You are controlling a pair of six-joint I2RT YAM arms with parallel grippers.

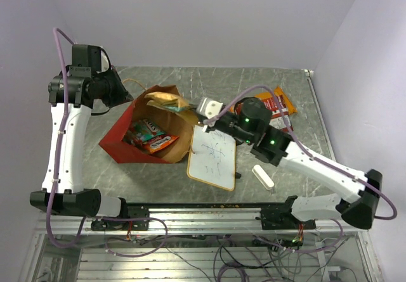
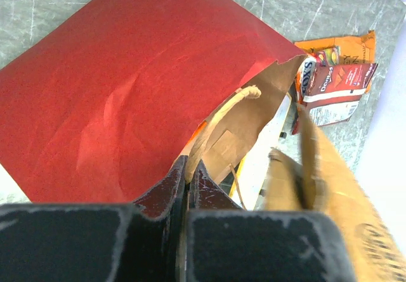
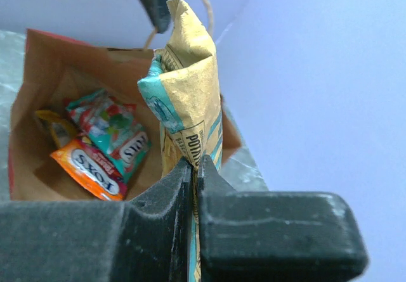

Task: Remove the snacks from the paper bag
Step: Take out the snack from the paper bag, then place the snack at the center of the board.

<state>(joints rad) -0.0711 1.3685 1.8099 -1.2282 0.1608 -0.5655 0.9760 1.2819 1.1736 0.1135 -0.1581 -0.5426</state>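
Right gripper [image 3: 193,165] pinches a yellow-teal packet [image 3: 187,73] at the paper bag [image 3: 76,46] mouth; left gripper [image 2: 189,168] clamps its handle.

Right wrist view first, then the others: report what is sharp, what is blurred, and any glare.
Right wrist view: tan packet in the right tool sharp, tool body near the lens soft. Left wrist view: paper bag crisp with soft sheen, tan packet at right blurred. Top external view: even light, faint shadows on the table.
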